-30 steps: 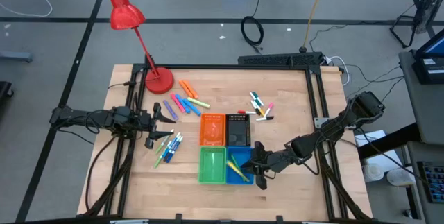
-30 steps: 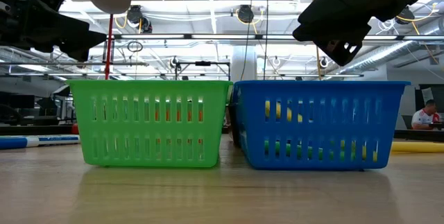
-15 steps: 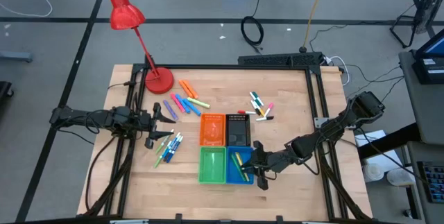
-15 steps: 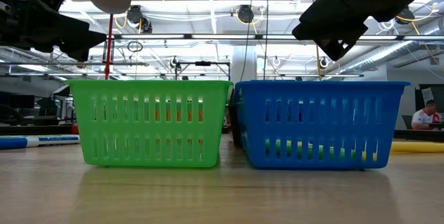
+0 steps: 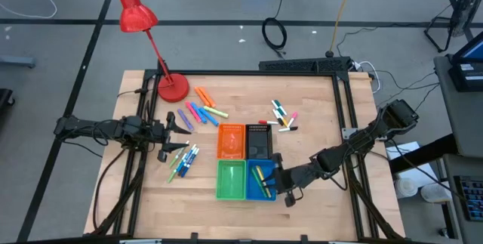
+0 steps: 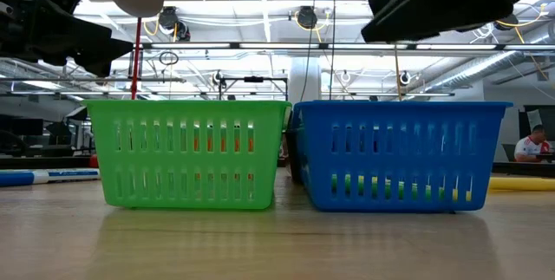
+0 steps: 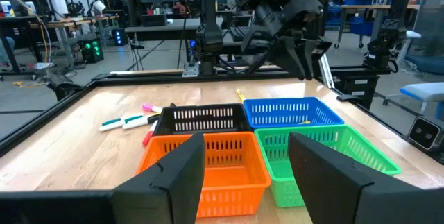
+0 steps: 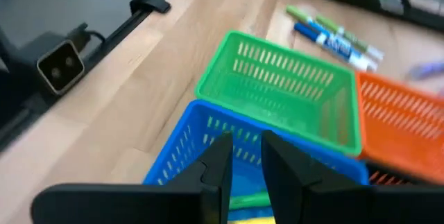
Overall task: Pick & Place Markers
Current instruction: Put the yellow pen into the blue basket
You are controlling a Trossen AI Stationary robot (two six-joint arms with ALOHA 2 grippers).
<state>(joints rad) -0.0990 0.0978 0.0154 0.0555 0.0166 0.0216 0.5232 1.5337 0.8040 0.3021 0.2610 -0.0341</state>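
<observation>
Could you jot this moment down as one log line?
right gripper: empty, above blue bin | yellow marker: in bin | left gripper: open, waiting

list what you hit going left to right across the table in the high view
left tool → white markers with blue and green caps → green bin → blue bin → right tool
</observation>
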